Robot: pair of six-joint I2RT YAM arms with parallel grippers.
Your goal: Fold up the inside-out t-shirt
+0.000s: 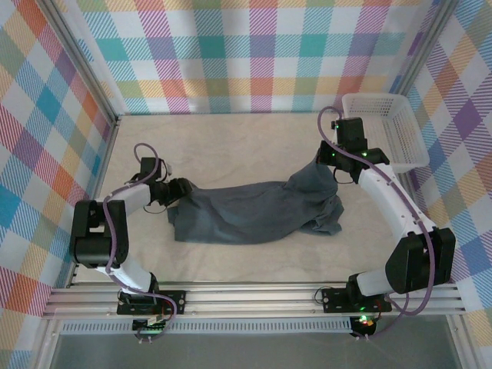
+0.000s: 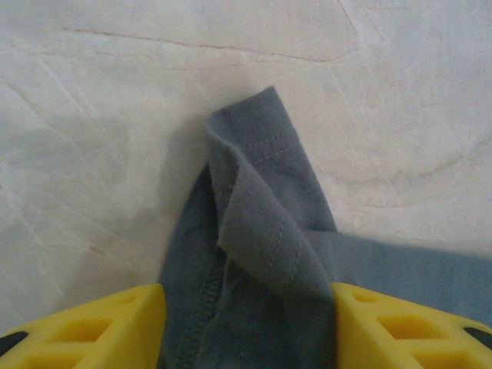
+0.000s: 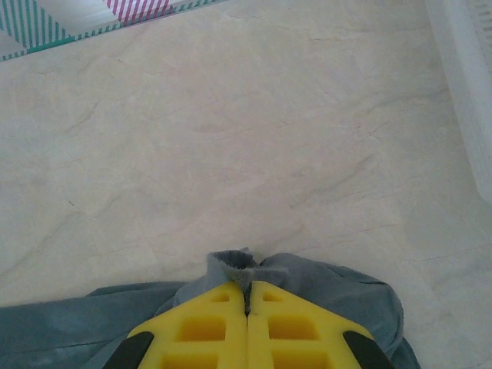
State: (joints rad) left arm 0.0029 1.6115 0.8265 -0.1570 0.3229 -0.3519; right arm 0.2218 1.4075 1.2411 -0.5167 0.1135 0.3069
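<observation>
Straddles shirt (image 1: 246, 211) hem w/ L gripper (image 2: 247, 323), jaws part open, fabric flat on table (image 1: 231, 138). Pinches shirt edge w/ R gripper (image 3: 247, 296), jaws pressed tight, nr basket (image 1: 411, 142).

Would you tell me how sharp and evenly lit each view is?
Top external: sharp, evenly lit, faint shadow beneath the t-shirt. Left wrist: stitching crisp, soft shadow left of the t-shirt. Right wrist: table sharp, basket washed out.
</observation>
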